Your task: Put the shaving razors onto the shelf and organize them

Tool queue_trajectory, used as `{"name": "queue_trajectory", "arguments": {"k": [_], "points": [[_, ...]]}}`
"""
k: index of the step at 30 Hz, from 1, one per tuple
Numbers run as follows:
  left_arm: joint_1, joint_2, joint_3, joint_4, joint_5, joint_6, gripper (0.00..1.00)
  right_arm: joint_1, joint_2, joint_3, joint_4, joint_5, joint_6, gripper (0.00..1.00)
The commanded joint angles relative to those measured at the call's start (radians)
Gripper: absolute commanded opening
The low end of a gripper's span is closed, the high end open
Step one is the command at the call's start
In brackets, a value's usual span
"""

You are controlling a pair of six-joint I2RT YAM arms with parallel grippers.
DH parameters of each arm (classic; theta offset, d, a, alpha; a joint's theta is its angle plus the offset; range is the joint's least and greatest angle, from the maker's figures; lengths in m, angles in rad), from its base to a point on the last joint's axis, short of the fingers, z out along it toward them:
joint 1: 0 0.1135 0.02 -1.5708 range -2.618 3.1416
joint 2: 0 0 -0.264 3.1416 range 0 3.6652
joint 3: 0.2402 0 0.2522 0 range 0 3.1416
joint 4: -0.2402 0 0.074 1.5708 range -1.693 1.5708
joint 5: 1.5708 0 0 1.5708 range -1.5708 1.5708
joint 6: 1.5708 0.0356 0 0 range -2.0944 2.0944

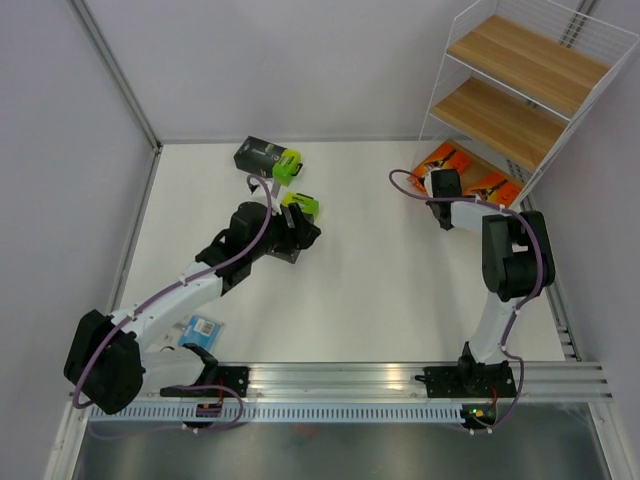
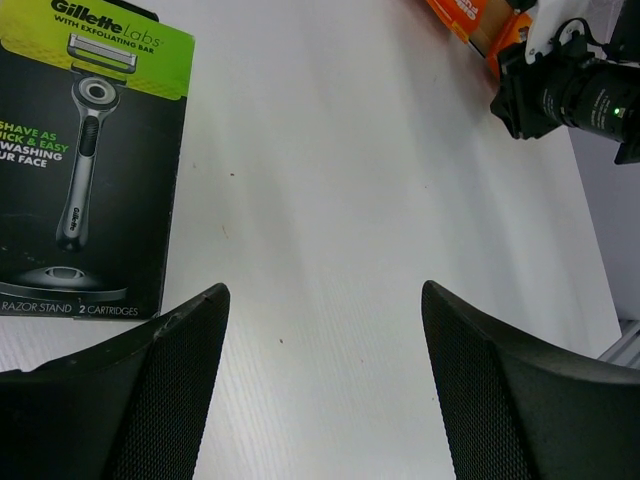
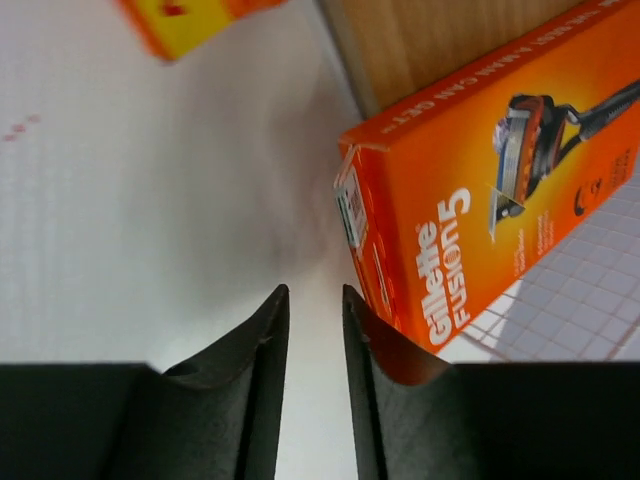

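Observation:
Two orange razor packs [image 1: 445,157] [image 1: 491,187] lie on the lowest board of the shelf [image 1: 525,65]. My right gripper [image 3: 315,292] is just in front of them [image 1: 440,184]. It is open by a narrow gap with nothing between the fingers, and its right finger rests against the edge of one orange pack [image 3: 500,190]. A black box with a lime end [image 1: 268,158] lies at the far left. A second black box [image 2: 90,170] sits just left of my left gripper [image 2: 325,287], which is wide open over bare table. A blue-card blister [image 1: 203,328] lies under the left arm.
The white wire rack's lowest wooden board [image 3: 430,40] is under the orange packs. The right arm's wrist [image 2: 580,95] shows at the upper right of the left wrist view. Grey walls close the table at the left and the back.

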Motion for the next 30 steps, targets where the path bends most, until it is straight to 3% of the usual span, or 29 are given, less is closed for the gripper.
{"name": "queue_trajectory", "arguments": {"k": [1,10,18,19,24,26,27,28,30], "points": [[0.010,-0.010,0.051,-0.003,0.028,0.011,0.83,-0.053,0.002,0.066,0.028,0.028,-0.012,0.36],[0.020,0.111,0.134,-0.003,0.094,0.022,0.83,-0.086,0.056,0.121,-0.033,0.000,-0.012,0.42],[0.043,0.102,0.172,-0.059,0.122,0.072,0.83,-0.053,-0.168,0.035,-0.083,-0.189,0.048,0.51],[0.057,0.090,0.180,-0.075,0.118,0.078,0.84,-0.044,-0.190,0.034,-0.096,-0.206,0.075,0.60],[0.131,0.038,0.195,-0.248,0.052,0.062,0.98,0.057,-0.338,-0.014,-0.143,-0.290,0.157,0.68],[0.197,-0.002,0.175,-0.270,0.063,0.049,1.00,0.095,-0.418,-0.060,-0.124,-0.331,0.221,0.75],[0.218,-0.019,0.154,-0.285,0.069,0.043,1.00,0.106,-0.446,-0.073,-0.117,-0.362,0.241,0.80],[0.255,-0.034,0.142,-0.291,0.071,0.038,0.99,0.114,-0.475,-0.105,-0.105,-0.383,0.279,0.95],[0.309,-0.070,0.114,-0.299,0.079,0.035,1.00,0.141,-0.562,-0.139,-0.052,-0.454,0.406,0.98]]}}
